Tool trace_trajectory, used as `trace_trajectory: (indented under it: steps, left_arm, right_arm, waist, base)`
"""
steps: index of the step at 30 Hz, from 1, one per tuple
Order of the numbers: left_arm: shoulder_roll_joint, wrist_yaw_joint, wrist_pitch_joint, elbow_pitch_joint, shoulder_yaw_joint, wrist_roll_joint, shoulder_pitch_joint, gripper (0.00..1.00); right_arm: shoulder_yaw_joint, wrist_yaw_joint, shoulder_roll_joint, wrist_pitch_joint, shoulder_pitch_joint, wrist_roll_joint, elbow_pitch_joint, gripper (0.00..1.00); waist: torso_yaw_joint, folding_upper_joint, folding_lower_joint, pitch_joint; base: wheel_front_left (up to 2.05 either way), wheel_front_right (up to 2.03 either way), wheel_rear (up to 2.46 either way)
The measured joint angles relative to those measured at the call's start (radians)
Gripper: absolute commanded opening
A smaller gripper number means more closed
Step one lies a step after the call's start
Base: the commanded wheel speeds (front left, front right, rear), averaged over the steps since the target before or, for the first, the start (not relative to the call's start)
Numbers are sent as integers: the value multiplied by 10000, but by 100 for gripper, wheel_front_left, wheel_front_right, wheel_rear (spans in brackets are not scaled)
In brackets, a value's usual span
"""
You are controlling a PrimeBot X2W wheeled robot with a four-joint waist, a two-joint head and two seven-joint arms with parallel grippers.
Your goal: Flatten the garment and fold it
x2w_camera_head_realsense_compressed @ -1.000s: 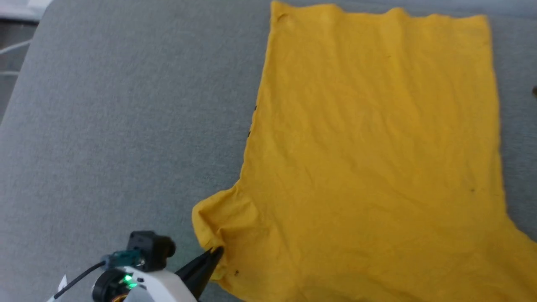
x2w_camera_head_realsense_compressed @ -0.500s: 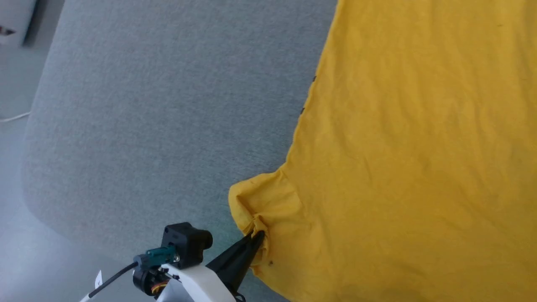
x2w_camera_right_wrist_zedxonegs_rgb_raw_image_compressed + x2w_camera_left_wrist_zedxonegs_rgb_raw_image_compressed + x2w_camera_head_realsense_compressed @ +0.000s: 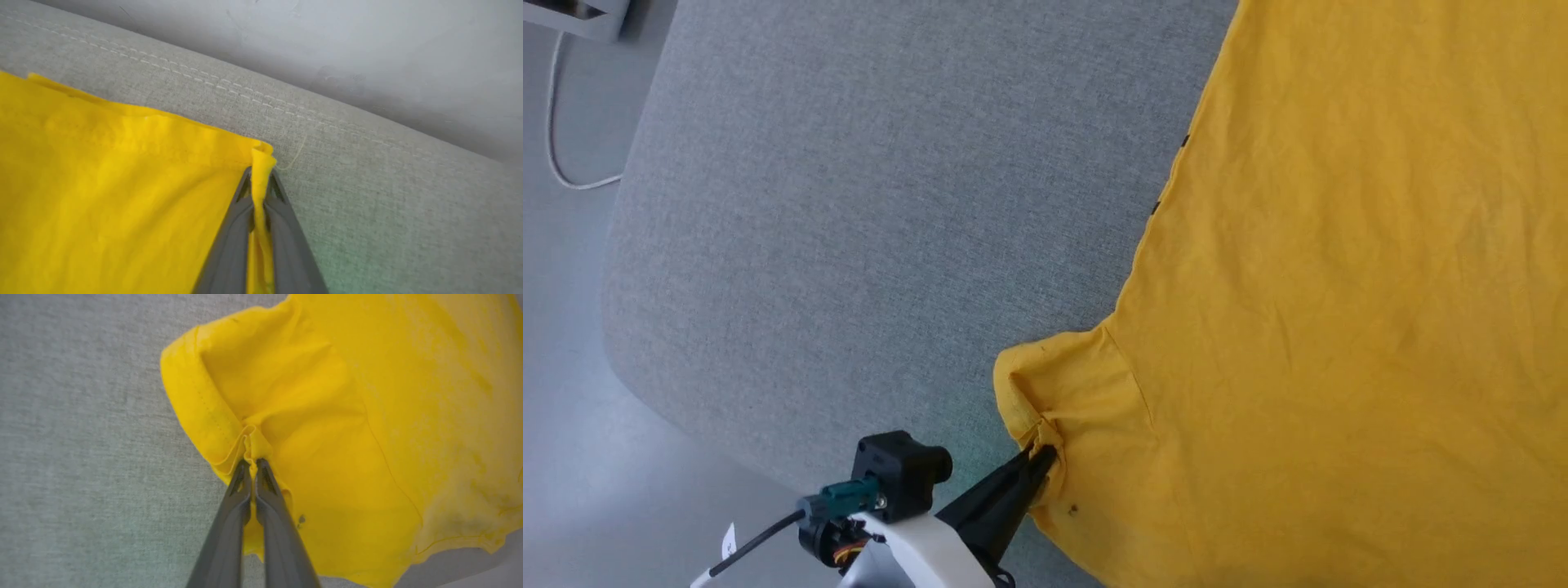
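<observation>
The garment [image 3: 1339,310], a bright yellow T-shirt, lies spread with its plain side up on the grey padded surface [image 3: 890,204]. At the bottom of the head view my left gripper [image 3: 1045,453] is shut on a pinch of the near sleeve's hem. The left wrist view shows that sleeve [image 3: 286,396] bunched where the left gripper [image 3: 251,462] pinches it. In the right wrist view my right gripper [image 3: 259,175] is shut on a corner of the garment's [image 3: 114,196] hem, with a fold of yellow cloth standing between the fingers.
The surface's rounded edge [image 3: 629,367] drops to a pale floor [image 3: 572,457] at left. A white cable [image 3: 560,155] trails on that floor. In the right wrist view a stitched seam [image 3: 286,110] runs along the surface's edge, a pale wall behind.
The head camera has swung, shifting the whole scene right and showing more floor at left. The left gripper keeps its pinch on the sleeve.
</observation>
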Motion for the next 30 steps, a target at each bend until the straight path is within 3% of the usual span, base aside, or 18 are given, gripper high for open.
trace_trajectory:
  steps: [8,18,25,30]
  left_arm:
    - [228,82,13,217,186,-15,14,0]
    - [562,205,-40,663,757,-727,691,0]
    - [863,401,-157,911,1043,-1018,1309,0]
    - [961,593,-334,890,1296,-1244,1782,0]
  right_arm:
    - [644,0,-23,-663,753,585,242,0]
    - [1300,0,-27,-1647,3295,1758,-161,0]
    - [788,10,-71,-1749,5904,2633,-1312,0]
    - [-61,12,-50,-1243,8151,2895,-2673,0]
  waist:
    - [-417,0,1,-595]
    - [-1313,0,0,-1979]
    - [-2160,0,-1,-3043]
    - [-2841,0,0,-3702]
  base:
    - [0,0,0]
    - [0,0,0]
    - [0,0,0]
    - [0,0,0]
